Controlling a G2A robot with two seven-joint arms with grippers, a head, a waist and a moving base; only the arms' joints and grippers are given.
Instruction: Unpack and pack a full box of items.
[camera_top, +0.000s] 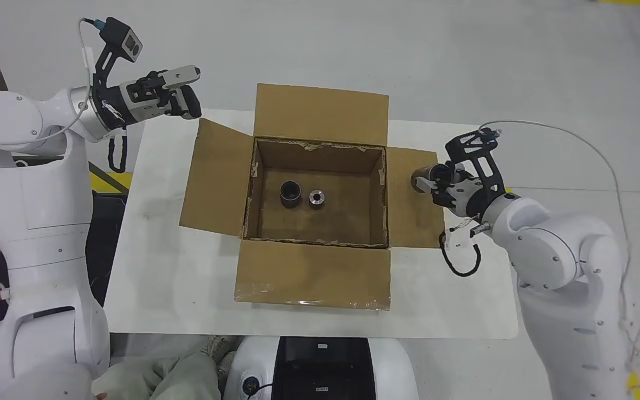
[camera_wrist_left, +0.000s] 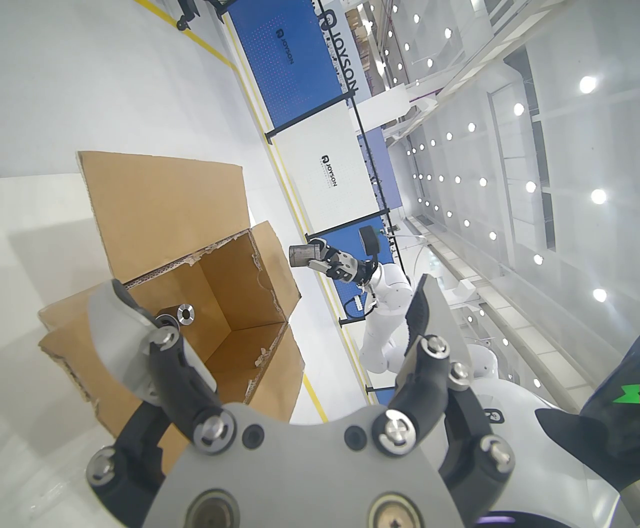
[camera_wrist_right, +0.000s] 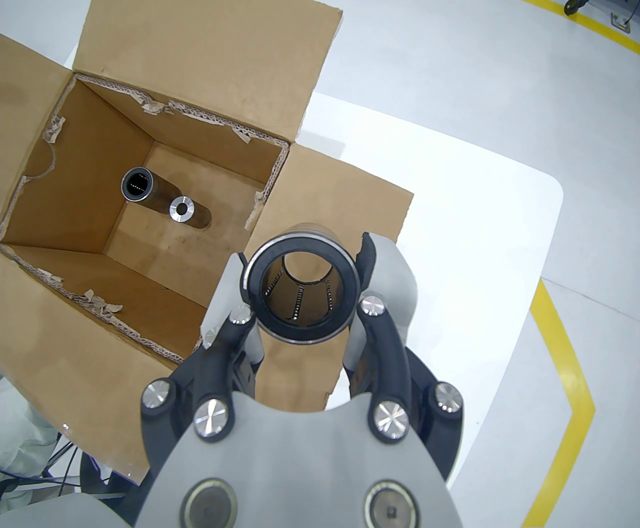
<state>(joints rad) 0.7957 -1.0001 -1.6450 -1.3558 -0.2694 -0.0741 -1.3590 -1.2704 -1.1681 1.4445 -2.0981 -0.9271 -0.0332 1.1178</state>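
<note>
An open cardboard box (camera_top: 212, 188) (camera_wrist_right: 320, 50) (camera_wrist_left: 160, 200) stands on the white table with all flaps folded out. On its floor stand a dark metal cylinder (camera_top: 290, 192) (camera_wrist_right: 137, 184) and a smaller silver one (camera_top: 317, 197) (camera_wrist_right: 181, 209) (camera_wrist_left: 186, 314). My right gripper (camera_top: 432, 184) (camera_wrist_right: 302, 280) is shut on a large hollow metal cylinder (camera_wrist_right: 302, 290) (camera_wrist_left: 301, 255) (camera_top: 423, 181), held above the box's right flap. My left gripper (camera_top: 185, 88) (camera_wrist_left: 270, 310) hangs open and empty past the table's far left corner, above and left of the box.
The white table (camera_top: 440, 310) (camera_wrist_right: 450, 200) has bare surface to the right of and in front of the box. Yellow floor lines (camera_wrist_right: 570, 380) run beyond the table's edge.
</note>
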